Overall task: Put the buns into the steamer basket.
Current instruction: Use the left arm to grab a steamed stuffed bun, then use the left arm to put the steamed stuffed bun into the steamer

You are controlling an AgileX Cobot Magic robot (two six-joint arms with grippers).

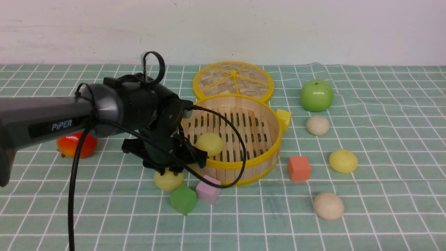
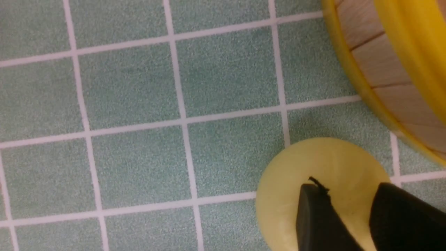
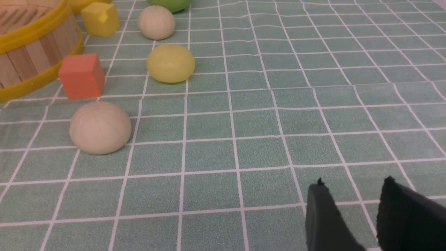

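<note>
— Left tool (image 2: pixel 345 190), state?
— Pointing down. Jaws parted by a narrow gap, with the top of yellow bun one between them. Its fingertips (image 2: pixel 313 216) are around the top of yellow bun one (image 2: pixel 331 157); I cannot tell whether they touch.

— Closest items?
— Yellow bun one is on the desk (image 1: pixel 104 223) directly under the tool. It lies outside the steamer basket (image 1: pixel 258 168), just beside its wall. The green cube (image 1: pixel 183 199) and pink cube (image 1: pixel 208 189) sit side by side, a little nearer the robot than the tool.

— Basket?
— Immediately right of the tool, upright. It contains yellow bun two (image 1: pixel 209 144), on the slatted floor by the wall nearest the tool.

— Left of the tool?
— Red fruit (image 1: pixel 75 144), partly hidden behind the arm.

— Farther out?
— Past the basket, to the right, are the orange cube (image 1: pixel 299 168) and the yellow cube (image 1: pixel 284 118), the latter just beside the rim. Then come beige bun one (image 1: pixel 328 205), yellow bun three (image 1: pixel 343 161) and beige bun two (image 1: pixel 317 125), all on the desk and well apart from the tool. Farthest are the woven lid (image 1: pixel 233 81), beyond the basket, and the green apple (image 1: pixel 316 95).

— Right tool (image 3: pixel 353 183)?
— Jaws narrowly apart and empty, low over the desk. Beige bun one is the nearest item ahead of it.
</note>
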